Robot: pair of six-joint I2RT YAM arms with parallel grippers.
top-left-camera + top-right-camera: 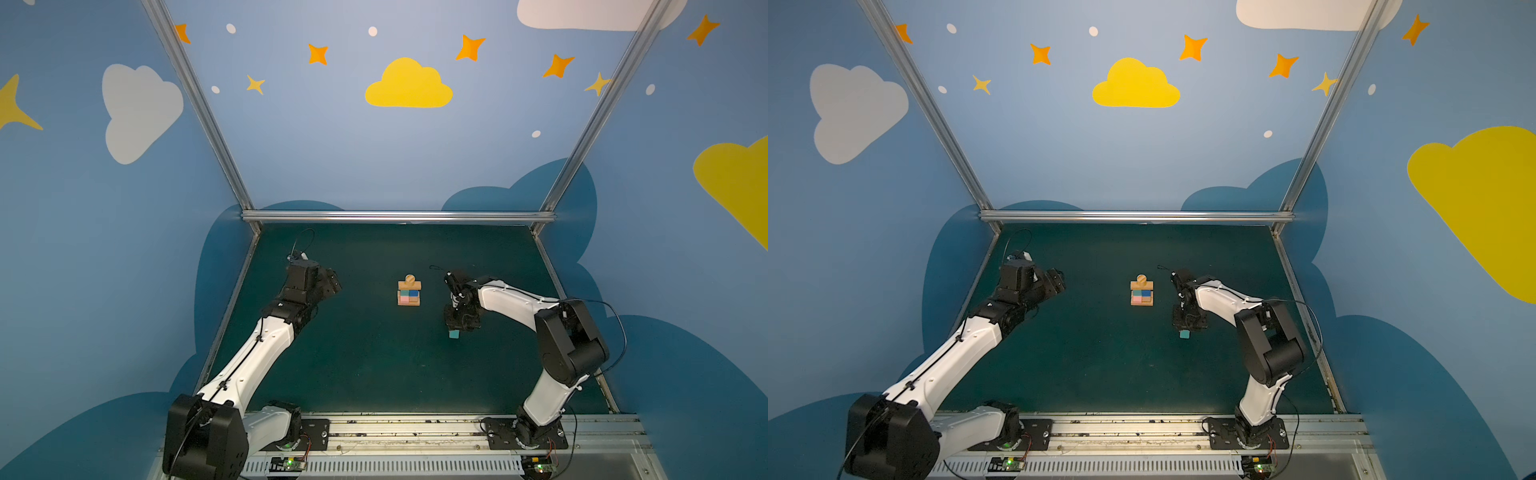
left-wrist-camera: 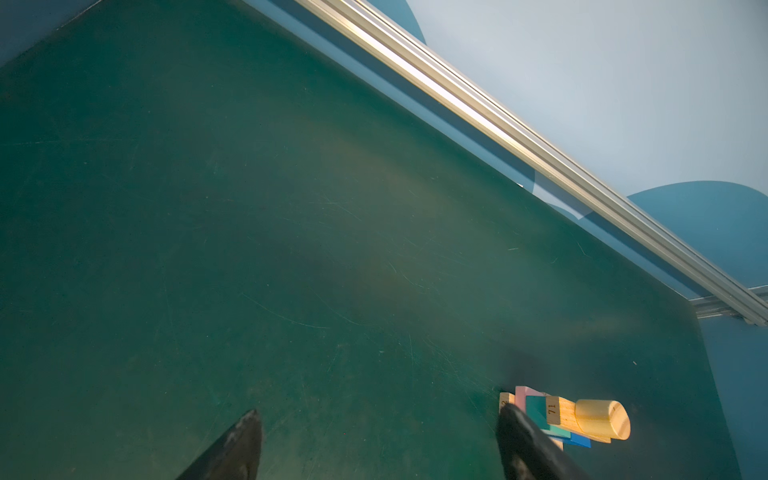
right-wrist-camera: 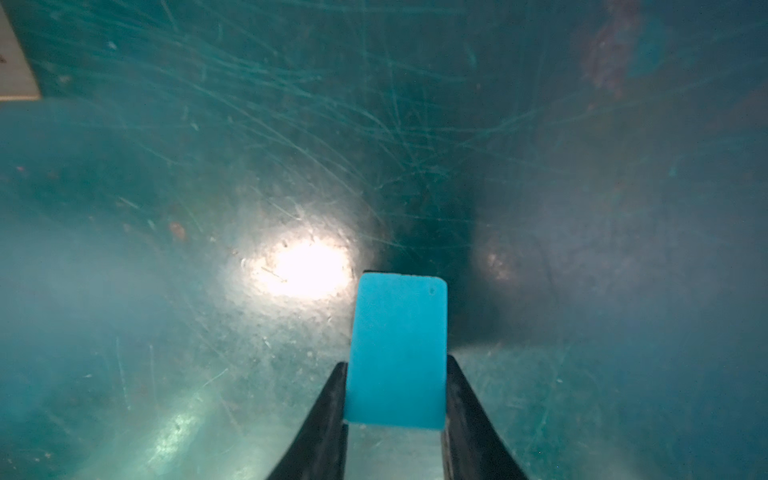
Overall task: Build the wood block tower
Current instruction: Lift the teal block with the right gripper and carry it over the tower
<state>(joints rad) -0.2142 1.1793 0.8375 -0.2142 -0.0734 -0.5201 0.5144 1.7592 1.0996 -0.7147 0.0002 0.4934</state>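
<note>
Count: one tower (image 1: 409,291), one loose teal block (image 3: 397,353).
Right gripper (image 3: 395,363): clamped on that block.
Left gripper (image 2: 379,409): wide.
Room: open mat (image 1: 353,365) around tower.

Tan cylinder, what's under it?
A tan bar, lying on a pink bar, a teal block and a blue cube over a tan base bar. Anything behind those is covered.

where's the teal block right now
In both top views the teal block sits right of the tower, nearer the camera, in the jaws of the right gripper.
</note>
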